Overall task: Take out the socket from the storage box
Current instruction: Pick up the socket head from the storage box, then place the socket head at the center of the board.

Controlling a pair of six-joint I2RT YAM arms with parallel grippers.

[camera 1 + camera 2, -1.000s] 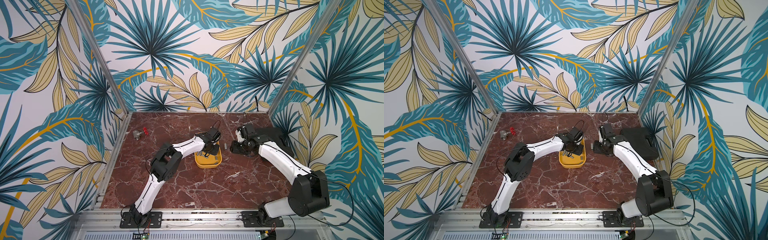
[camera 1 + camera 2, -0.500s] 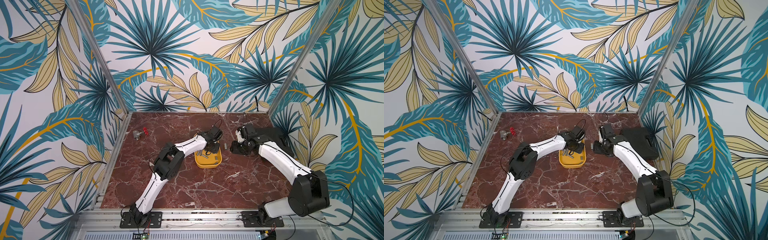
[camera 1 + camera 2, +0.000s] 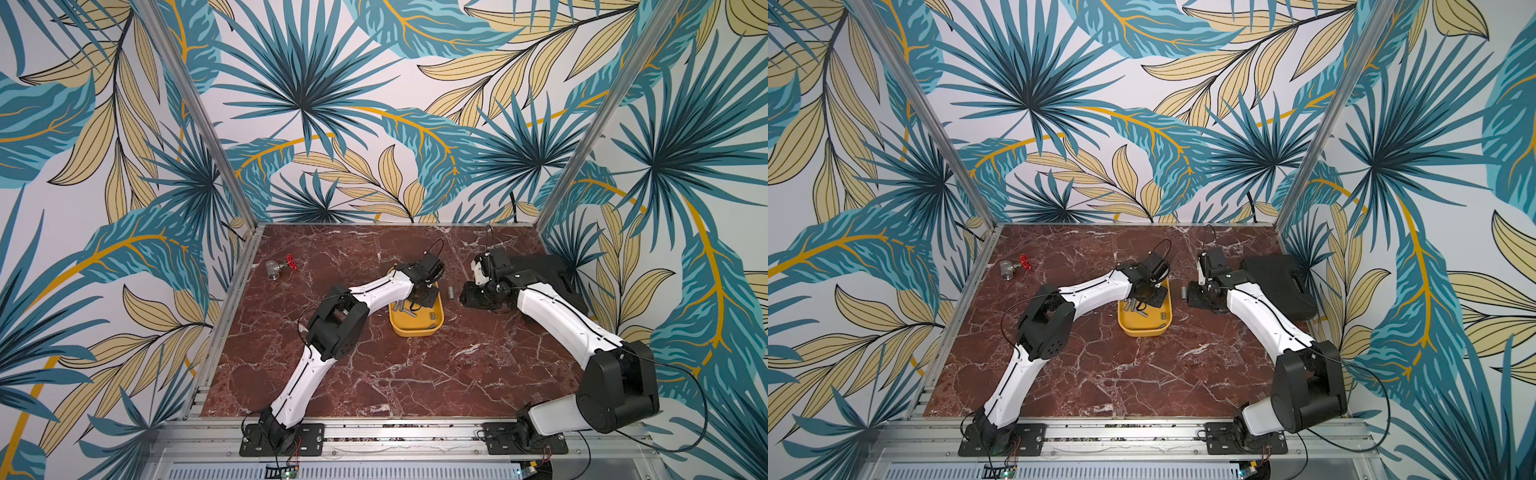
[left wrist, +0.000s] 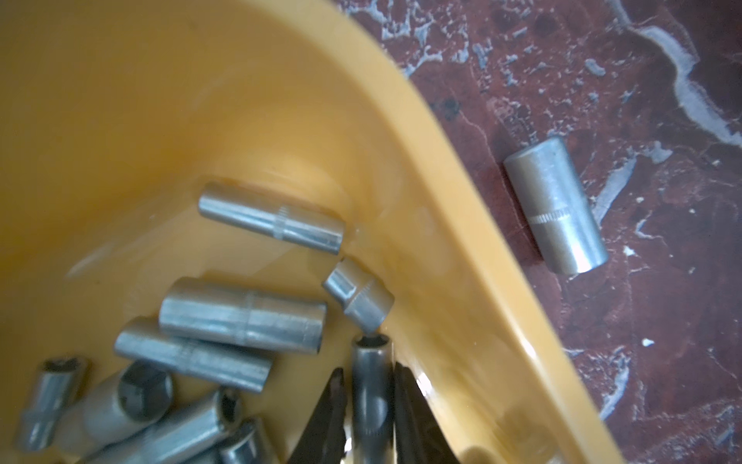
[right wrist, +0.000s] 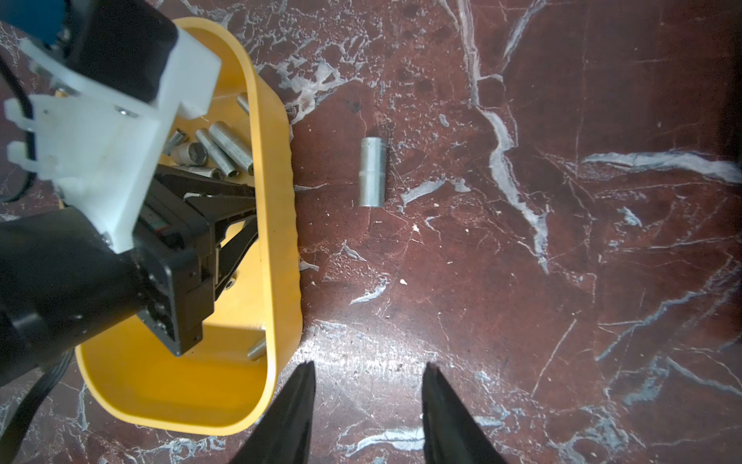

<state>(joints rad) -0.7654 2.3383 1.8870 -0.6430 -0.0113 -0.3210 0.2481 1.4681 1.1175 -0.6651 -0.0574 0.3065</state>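
Note:
The storage box [image 3: 415,332] is a shallow yellow tray mid-table, seen in both top views [image 3: 1144,332]. Several steel sockets lie in its far end [image 4: 245,317]. My left gripper [image 4: 369,371] reaches into the tray, and its two dark fingers press either side of a thin socket [image 4: 371,397] by the tray wall [image 4: 441,225]. One more socket [image 5: 372,172] lies on the marble beside the tray [image 3: 450,292]. My right gripper [image 5: 369,367] hovers open over bare marble just past that socket, at the tray's corner, holding nothing.
A black hard case [image 3: 544,270] lies at the right behind my right arm. A metal valve with a red handle [image 3: 278,268] sits at the far left. Aluminium posts and patterned walls close in the red marble table [image 3: 415,382].
My left gripper's jaws have narrowed onto the thin socket, and the left arm's elbow has shifted slightly. The right arm has not moved.

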